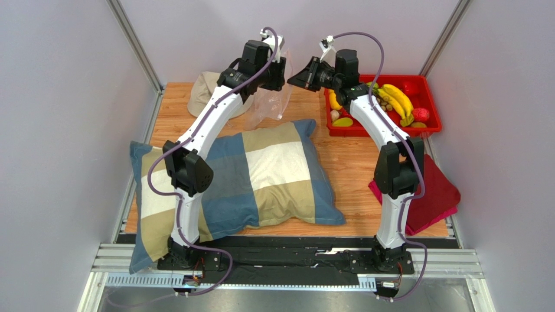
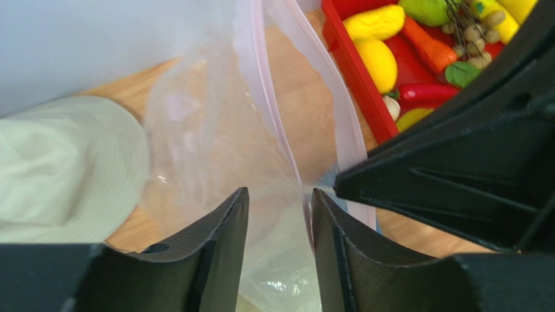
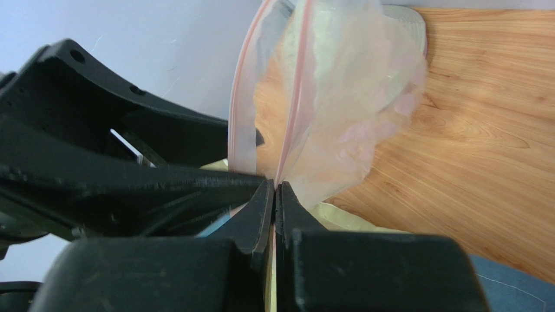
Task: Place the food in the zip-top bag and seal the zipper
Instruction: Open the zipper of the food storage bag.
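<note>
Counter (image 1: 345, 162): orange-brown wood grain; pillow (image 1: 260, 175), near left: large checks of blue, tan and cream; bucket hat (image 1: 202, 91), far left: plain beige; zip-top bag (image 1: 270, 107): clear film, its zipper (image 2: 262, 97) a pale pink strip; tray (image 2: 355, 84), far right: red, holding yellow bananas (image 1: 398, 97), yellow lemon (image 2: 378, 62), orange carrot (image 2: 426, 44) and red pepper (image 2: 426, 93); cloth (image 1: 436, 188), near right: dark red, edged pink; arms (image 1: 391, 169): white and black, with purple cables (image 1: 152, 175).

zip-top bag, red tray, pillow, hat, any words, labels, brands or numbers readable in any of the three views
None: no text can be read in any view.
The zip-top bag is clear, with only a plain pink strip.
The toy food, red tray, checked pillow and hat show no print, label or number.
</note>
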Robot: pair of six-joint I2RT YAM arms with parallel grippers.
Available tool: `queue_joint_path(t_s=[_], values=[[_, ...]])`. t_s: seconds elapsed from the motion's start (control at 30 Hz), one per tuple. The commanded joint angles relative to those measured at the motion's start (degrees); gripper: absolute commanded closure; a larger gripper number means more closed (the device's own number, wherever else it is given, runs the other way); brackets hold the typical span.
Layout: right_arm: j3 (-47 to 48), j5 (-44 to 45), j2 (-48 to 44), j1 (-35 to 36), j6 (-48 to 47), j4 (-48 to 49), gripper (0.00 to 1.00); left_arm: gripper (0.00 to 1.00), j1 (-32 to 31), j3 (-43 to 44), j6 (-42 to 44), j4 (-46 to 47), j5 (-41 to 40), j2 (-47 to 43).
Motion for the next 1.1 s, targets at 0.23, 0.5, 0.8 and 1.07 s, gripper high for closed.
queue_joint_path(t_s=[0.23,0.5,0.8,1.07], values=[[-0.1,0.4,-3.7,0.4,-2.3,-0.1,1.00,0.60,0.2,2.3,0.0,0.8,-3.6,-0.4],[0.9,6.8,-1.3,-2.5,-5.9,-6.6,1.00,1.00,1.7,2.2,-0.7,-1.3,-3.6,-2.8],[3.8,5.5,5.1,-8.6,-10.1,-10.3,1.00,1.00,4.8,-1.4,-1.3,2.3,1.2,-4.0],[5.7,1.5,4.8,-9.6,-14.4,-13.1,0.80,1.00,4.4,4.7,-6.4,3.7,7.3,2.7]])
